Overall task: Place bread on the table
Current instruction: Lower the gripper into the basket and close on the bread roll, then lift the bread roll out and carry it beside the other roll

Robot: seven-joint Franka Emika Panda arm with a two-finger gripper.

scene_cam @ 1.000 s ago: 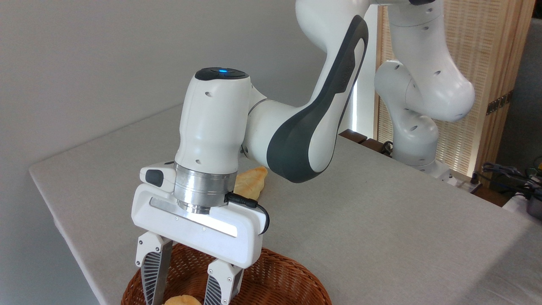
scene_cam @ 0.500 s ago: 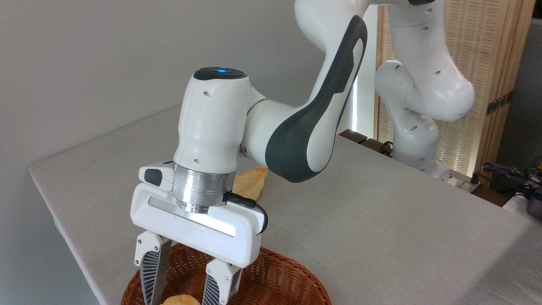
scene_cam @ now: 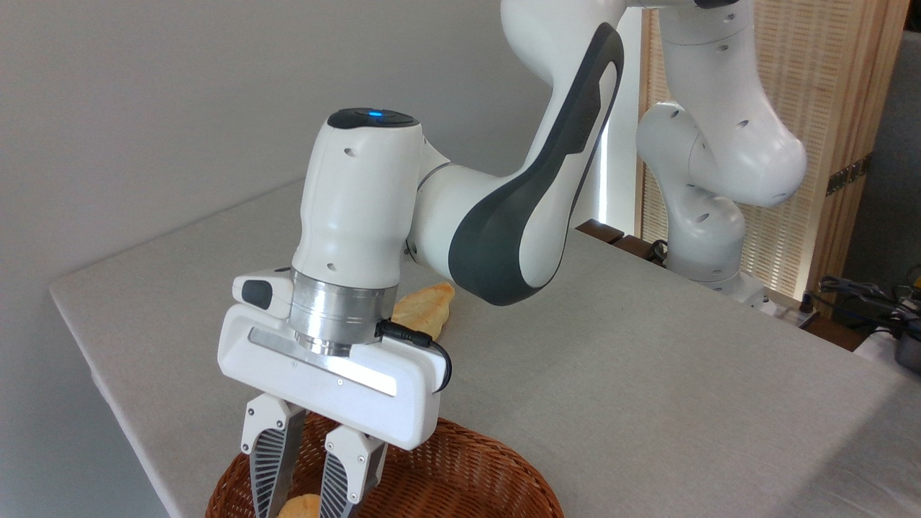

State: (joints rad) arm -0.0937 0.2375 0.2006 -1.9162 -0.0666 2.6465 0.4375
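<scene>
The hand reaches down into the wicker basket at the tabletop's near edge, its fingers closing on the bread. A longer loaf lies farther back on the tabletop.

White arm, grey joint panels, blue light, black cable
</scene>
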